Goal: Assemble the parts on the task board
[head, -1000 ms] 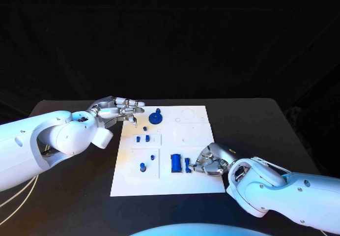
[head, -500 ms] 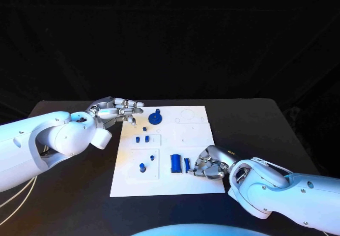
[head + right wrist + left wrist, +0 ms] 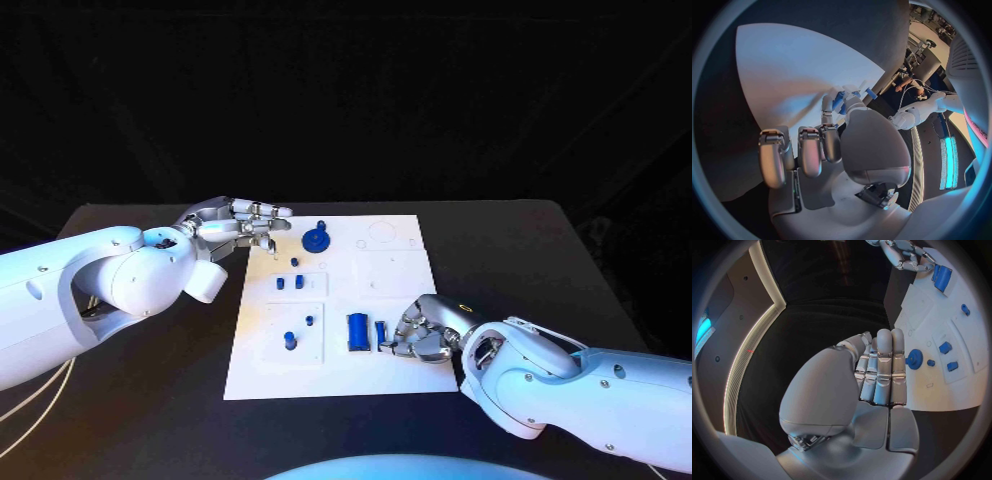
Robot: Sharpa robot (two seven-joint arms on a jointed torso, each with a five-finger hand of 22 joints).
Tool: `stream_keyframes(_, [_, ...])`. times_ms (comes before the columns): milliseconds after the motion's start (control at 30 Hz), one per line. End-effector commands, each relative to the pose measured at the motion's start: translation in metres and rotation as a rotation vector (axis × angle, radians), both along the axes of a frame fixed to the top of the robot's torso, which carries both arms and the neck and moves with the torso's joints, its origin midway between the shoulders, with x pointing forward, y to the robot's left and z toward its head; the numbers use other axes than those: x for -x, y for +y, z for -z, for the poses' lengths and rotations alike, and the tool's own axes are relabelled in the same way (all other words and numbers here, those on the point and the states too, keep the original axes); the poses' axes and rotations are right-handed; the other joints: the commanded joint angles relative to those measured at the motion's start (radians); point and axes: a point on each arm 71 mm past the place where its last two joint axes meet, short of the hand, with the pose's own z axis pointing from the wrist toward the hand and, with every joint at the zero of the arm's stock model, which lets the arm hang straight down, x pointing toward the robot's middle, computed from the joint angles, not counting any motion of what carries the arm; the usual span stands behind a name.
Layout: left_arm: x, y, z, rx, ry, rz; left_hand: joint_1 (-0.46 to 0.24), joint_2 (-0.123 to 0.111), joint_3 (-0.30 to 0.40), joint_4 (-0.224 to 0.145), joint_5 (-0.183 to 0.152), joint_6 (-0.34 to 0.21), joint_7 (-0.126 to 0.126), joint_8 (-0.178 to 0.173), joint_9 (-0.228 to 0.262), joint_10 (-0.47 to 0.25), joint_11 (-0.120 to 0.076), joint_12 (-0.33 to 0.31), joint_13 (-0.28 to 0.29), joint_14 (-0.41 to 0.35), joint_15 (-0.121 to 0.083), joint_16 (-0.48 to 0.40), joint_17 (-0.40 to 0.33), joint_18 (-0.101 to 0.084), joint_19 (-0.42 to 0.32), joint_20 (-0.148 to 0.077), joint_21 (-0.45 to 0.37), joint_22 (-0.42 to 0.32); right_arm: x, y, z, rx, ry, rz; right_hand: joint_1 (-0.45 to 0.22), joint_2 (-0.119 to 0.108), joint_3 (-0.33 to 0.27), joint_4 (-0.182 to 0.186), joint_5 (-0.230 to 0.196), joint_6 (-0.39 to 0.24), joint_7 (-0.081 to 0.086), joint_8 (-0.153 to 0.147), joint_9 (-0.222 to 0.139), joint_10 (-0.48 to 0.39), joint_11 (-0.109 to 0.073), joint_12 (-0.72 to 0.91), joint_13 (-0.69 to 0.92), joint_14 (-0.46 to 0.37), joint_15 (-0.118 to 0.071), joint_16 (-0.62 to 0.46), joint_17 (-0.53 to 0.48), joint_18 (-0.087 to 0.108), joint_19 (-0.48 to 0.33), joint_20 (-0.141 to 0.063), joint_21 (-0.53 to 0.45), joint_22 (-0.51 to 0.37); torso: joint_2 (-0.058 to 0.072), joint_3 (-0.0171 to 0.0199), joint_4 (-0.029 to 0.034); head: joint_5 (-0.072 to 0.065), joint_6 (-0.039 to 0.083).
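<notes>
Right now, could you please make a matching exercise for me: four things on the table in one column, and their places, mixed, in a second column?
Things:
1. left robot hand
2. right robot hand
3. round blue part
4. long blue block

Places:
A. far end of the task board, beside the left fingers
B. at the board's far left corner
C. near half of the board, next to the right fingers
D. at the board's near right side

Pairs: 1-B, 2-D, 3-A, 4-C

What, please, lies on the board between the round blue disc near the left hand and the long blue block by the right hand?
In the head view, between the blue disc and the blue block, off to the left, lie four small blue parts on the white board.
</notes>
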Motion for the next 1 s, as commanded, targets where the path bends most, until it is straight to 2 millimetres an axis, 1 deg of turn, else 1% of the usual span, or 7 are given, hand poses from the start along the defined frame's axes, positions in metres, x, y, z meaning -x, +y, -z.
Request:
stream_keyframes(33, [0.001, -0.002, -0.001, 0.007, -0.004, 0.017, 0.005, 0.001, 0.006, 0.0, 0.001, -0.007, 0.002, 0.002, -0.001, -0.007, 0.001, 0.004, 0.001, -0.006, 0.001, -0.004, -0.001, 0.016, 0.0, 0.002, 0.004, 0.001, -0.001, 0.001, 0.001, 0.017, -0.005, -0.017, 0.003, 0.01, -0.005, 0.002, 0.002, -0.005, -0.003, 0.005, 0.001, 0.045, -0.004, 0.007, 0.167, 0.098, -0.006, 0.003, 0.221, -0.007, 0.105, -0.009, 0.004, 0.263, -0.001, 0.0003, -0.001, 0.001, 0.0])
stream_keyframes(433, [0.0, -0.001, -0.001, 0.007, -0.005, 0.016, 0.005, 0.001, 0.006, 0.0, 0.001, -0.007, 0.002, 0.002, -0.001, -0.007, 0.001, 0.004, 0.0, -0.006, 0.001, -0.004, -0.001, 0.016, 0.0, 0.002, 0.004, 0.002, 0.002, 0.002, -0.003, -0.013, -0.023, -0.017, 0.01, 0.007, -0.023, 0.002, -0.001, -0.008, -0.002, 0.005, 0.002, 0.042, -0.004, 0.001, 0.164, 0.098, -0.006, 0.001, 0.218, -0.007, 0.105, -0.01, 0.004, 0.263, -0.002, 0.0005, -0.0012, 0.001, 0.006])
stream_keyframes(667, [-0.001, 0.0, -0.001, 0.009, -0.014, 0.008, -0.002, -0.004, 0.003, 0.002, -0.001, -0.008, 0.003, 0.002, -0.001, -0.008, 0.002, 0.006, 0.0, -0.006, 0.002, -0.004, -0.002, 0.015, -0.002, 0.004, 0.005, 0.002, -0.005, -0.008, -0.023, -0.191, -0.064, 0.018, 0.023, 0.012, -0.054, 0.012, -0.003, -0.078, 0.029, -0.036, -0.015, -0.006, 0.02, -0.1, 0.105, 0.083, 0.012, -0.039, 0.162, 0.011, 0.067, 0.002, -0.074, 0.239, -0.005, -0.0007, -0.0021, 0.0, 0.018])
stream_keyframes(800, [-0.003, 0.001, 0.0, 0.019, -0.02, -0.003, -0.028, -0.012, -0.011, 0.017, -0.002, -0.009, 0.002, 0.002, -0.001, -0.012, 0.002, 0.01, 0.0, -0.005, 0.005, -0.002, -0.003, 0.015, -0.004, 0.008, -0.001, 0.0, -0.019, -0.015, -0.037, -0.332, -0.067, 0.03, 0.077, 0.028, -0.071, 0.004, -0.02, -0.135, 0.062, -0.081, -0.037, -0.13, 0.049, -0.341, -0.044, 0.031, 0.039, -0.182, -0.011, 0.06, -0.045, 0.028, -0.31, 0.161, -0.011, -0.0038, -0.0026, -0.003, 0.026])
stream_keyframes(867, [-0.005, 0.001, 0.001, 0.028, -0.03, -0.022, -0.055, -0.023, -0.033, 0.034, -0.003, -0.012, -0.001, 0.003, -0.001, -0.014, 0.001, 0.014, 0.0, -0.005, 0.007, 0.0, -0.005, 0.015, -0.005, 0.012, -0.011, -0.007, -0.034, -0.021, -0.045, -0.422, -0.069, 0.038, 0.13, 0.048, -0.071, -0.01, -0.058, -0.158, 0.076, -0.101, -0.048, -0.311, 0.065, -0.681, -0.266, -0.069, 0.05, -0.442, -0.276, 0.123, -0.21, 0.041, -0.662, 0.029, -0.02, -0.0068, -0.002, -0.004, 0.037])
stream_keyframes(933, [-0.007, 0.001, 0.002, 0.039, -0.04, -0.047, -0.073, -0.031, -0.053, 0.047, -0.004, -0.013, -0.003, 0.004, -0.001, -0.015, 0.0, 0.02, 0.002, -0.009, 0.008, -0.001, -0.007, 0.015, -0.006, 0.015, -0.023, -0.015, -0.047, -0.025, -0.049, -0.487, -0.063, 0.051, 0.172, 0.062, -0.068, -0.019, -0.077, -0.18, 0.092, -0.121, -0.061, -0.367, 0.079, -0.803, -0.366, -0.165, 0.066, -0.708, -0.515, 0.167, -0.349, 0.054, -0.964, -0.104, -0.026, -0.0086, -0.0007, -0.004, 0.052])
stream_keyframes(1000, [-0.009, 0.0, 0.003, 0.049, -0.046, -0.064, -0.079, -0.034, -0.066, 0.054, -0.003, -0.014, -0.004, 0.005, -0.001, -0.016, 0.0, 0.023, 0.002, -0.017, 0.009, -0.005, -0.009, 0.015, -0.009, 0.017, -0.034, -0.022, -0.056, -0.028, -0.052, -0.532, -0.051, 0.064, 0.206, 0.079, -0.056, -0.027, -0.094, -0.191, 0.101, -0.132, -0.07, -0.378, 0.086, -0.841, -0.406, -0.194, 0.072, -0.8, -0.585, 0.175, -0.38, 0.061, -1.04, -0.148, -0.031, -0.0099, 0.0007, -0.003, 0.063])
